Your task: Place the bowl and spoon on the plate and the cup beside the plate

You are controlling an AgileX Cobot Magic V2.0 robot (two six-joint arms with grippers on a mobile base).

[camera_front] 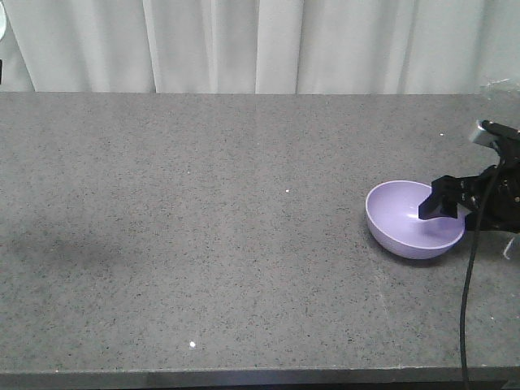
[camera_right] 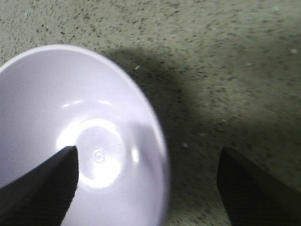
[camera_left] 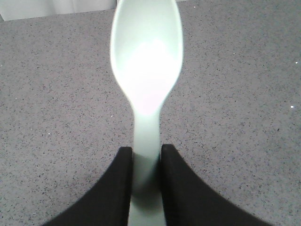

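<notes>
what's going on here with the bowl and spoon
The right pincer is open and straddles the rim of the purple bowl, one finger inside, one outside. The bowl sits near the right edge of the grey table and looks tipped. The left pincer is shut on the handle of a pale green spoon. No plate or cup is in view.

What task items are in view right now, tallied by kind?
bowl: 1
spoon: 1
plate: 0 in view
cup: 0 in view
Total: 2
</notes>
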